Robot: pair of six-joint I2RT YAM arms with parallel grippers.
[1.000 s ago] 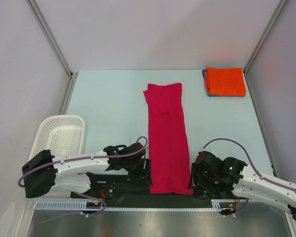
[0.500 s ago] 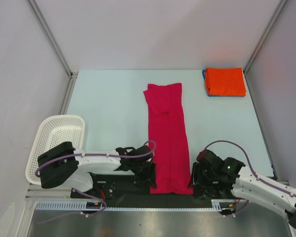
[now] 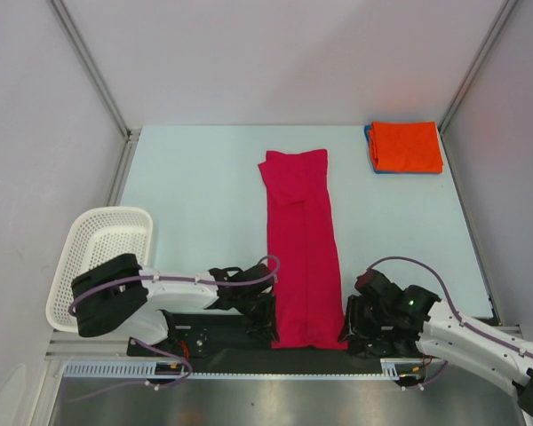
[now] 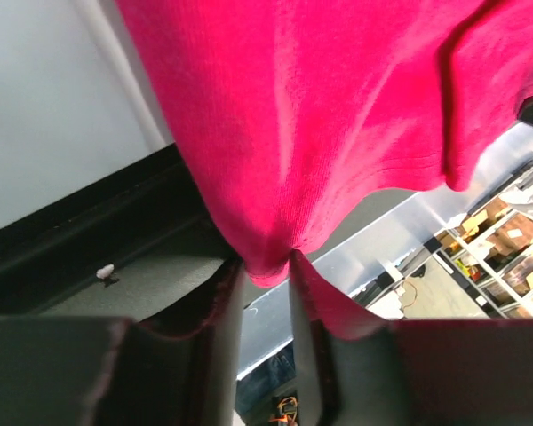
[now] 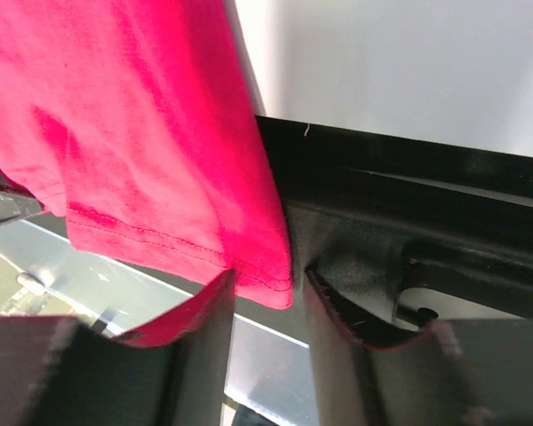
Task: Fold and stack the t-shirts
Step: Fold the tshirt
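While the red t-shirt [image 3: 302, 248] lay as a long strip down the frame's centre, the left gripper [image 4: 265, 284] and right gripper [image 5: 265, 297] were each closing on a bottom hem corner. Next, I judge: lift together and fold toward the top.

A white perforated basket [image 3: 108, 251] stands at the left edge of the pale blue worktop [image 3: 195, 195], tilted over its side, and a black strip [image 3: 213, 355] with a grey metal rail [image 3: 284, 373] runs along the near edge.
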